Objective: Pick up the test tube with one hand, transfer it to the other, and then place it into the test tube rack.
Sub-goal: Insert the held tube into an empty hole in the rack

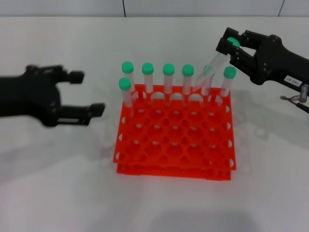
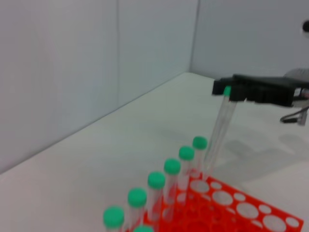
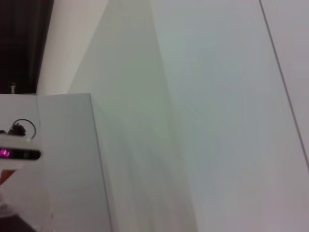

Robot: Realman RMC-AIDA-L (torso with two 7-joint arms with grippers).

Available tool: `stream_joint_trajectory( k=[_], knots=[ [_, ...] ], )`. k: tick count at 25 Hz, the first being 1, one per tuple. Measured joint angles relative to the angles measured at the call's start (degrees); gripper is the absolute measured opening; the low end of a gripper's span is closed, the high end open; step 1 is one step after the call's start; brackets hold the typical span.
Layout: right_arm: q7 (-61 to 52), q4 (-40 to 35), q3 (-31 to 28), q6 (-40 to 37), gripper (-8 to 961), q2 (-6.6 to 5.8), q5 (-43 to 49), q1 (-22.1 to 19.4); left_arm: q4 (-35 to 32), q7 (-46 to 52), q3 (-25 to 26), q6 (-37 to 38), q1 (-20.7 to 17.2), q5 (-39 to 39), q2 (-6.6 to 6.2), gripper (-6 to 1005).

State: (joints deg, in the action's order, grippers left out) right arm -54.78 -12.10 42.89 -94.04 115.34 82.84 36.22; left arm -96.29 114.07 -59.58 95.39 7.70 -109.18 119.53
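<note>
The orange-red test tube rack (image 1: 176, 145) stands at the table's middle, and it also shows in the left wrist view (image 2: 241, 210). My right gripper (image 1: 231, 47), with the white label, is shut on the green cap end of the test tube (image 1: 210, 67). It holds the tube tilted above the rack's back row, the lower end near a hole between two standing tubes. The left wrist view shows this gripper (image 2: 231, 90) and the tube (image 2: 219, 128). My left gripper (image 1: 88, 93) is open and empty, left of the rack.
Several green-capped tubes (image 1: 168, 72) stand in the rack's back row, and one (image 1: 124, 87) stands at its left edge. They also show in a row in the left wrist view (image 2: 171, 169). The right wrist view shows a pale wall (image 3: 193, 121) and, at the left, a white device with a purple light.
</note>
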Motion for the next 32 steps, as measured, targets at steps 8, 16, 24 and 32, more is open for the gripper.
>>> stream_joint_trajectory(
  k=[8,16,24,32],
  knots=[
    [-4.8,-5.2,3.4,-0.1,284,-0.04,0.0,0.1,8.4,-12.0,0.8,-4.0,-9.5,7.0,0.20,872],
    [-11.8,-11.6,9.3,0.1,287,0.14,-0.2,1.0,23.6,-24.5,7.0,-3.7,-9.3,11.6,-0.02,871],
    [-13.2,-11.5,14.0,3.7,290,0.80,-1.1,5.7,27.9,-27.4,9.3,-4.6,-9.1,10.7,-0.15,870],
    [-12.5,-11.0,25.8,11.0,293,0.85,-10.2,7.6,32.7,-29.2,9.8,-5.2,-7.5,9.0,-0.29,868]
  ],
)
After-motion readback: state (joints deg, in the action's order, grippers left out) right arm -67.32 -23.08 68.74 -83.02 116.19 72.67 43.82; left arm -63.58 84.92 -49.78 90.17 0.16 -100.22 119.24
